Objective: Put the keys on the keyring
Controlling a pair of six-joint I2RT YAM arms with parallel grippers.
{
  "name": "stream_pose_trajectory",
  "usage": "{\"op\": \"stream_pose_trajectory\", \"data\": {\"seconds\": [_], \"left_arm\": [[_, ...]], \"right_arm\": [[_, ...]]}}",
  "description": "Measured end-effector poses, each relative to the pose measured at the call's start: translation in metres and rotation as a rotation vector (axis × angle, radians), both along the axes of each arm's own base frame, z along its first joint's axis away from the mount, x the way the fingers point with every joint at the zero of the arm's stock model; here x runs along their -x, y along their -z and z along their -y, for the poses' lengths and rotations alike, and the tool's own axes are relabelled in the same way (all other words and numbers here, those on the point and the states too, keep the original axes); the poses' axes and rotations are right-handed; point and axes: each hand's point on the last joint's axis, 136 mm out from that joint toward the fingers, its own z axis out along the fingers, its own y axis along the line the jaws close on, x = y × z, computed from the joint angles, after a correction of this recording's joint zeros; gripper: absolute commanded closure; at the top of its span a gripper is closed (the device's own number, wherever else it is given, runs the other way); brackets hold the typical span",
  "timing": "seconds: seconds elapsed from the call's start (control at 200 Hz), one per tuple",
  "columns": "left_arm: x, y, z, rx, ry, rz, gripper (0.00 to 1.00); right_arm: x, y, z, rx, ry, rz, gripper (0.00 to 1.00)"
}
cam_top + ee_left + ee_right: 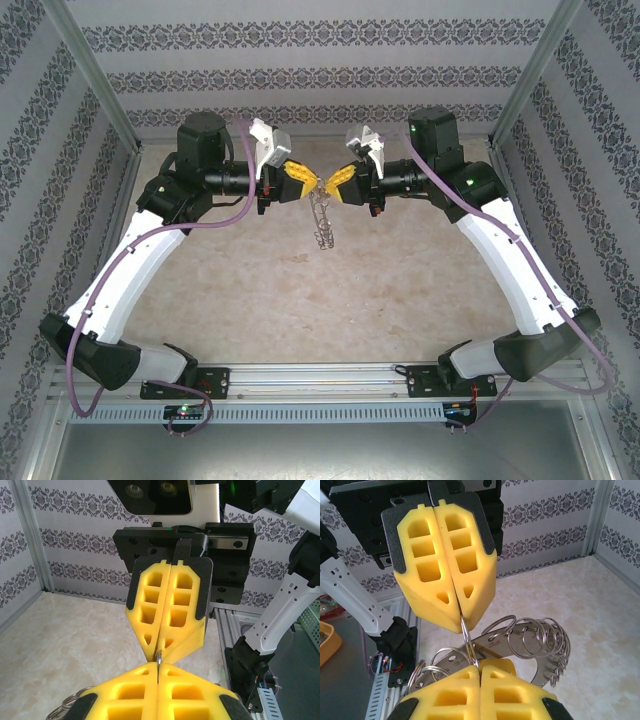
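We see the left gripper [306,183] and the right gripper [338,185] meeting tip to tip in the upper middle of the top view. Each is clenched on the keyring [322,222], which hangs down from the point where they meet, above the pale marbled bench [400,300]. In the right wrist view a thin wire loop [465,630] runs from the closed yellow fingers [445,555] at the top of the frame to the pair at the bottom edge. Just right of it, a flat metal strip [507,642] with holes carries a bunch of split rings [545,637]. The yellow fingers hide the pinch points themselves. Around the bench stand walls [320,75] papered in dark damask bands, with aluminium posts [95,80] in the upper corners. Purple cables [215,222] trail along the white arms, and a slotted rail [320,410] crosses the bottom of the top view.
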Motion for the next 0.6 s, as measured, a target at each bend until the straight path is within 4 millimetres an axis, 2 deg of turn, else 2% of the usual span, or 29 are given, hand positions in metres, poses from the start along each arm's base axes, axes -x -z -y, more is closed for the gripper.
{"op": "stream_pose_trajectory", "data": {"seconds": [0.6], "left_arm": [[-0.003,0.0,-0.002,0.007,-0.012,-0.011,1.0]], "right_arm": [[-0.012,0.007,-0.005,-0.007,0.017,-0.105,1.0]]}}
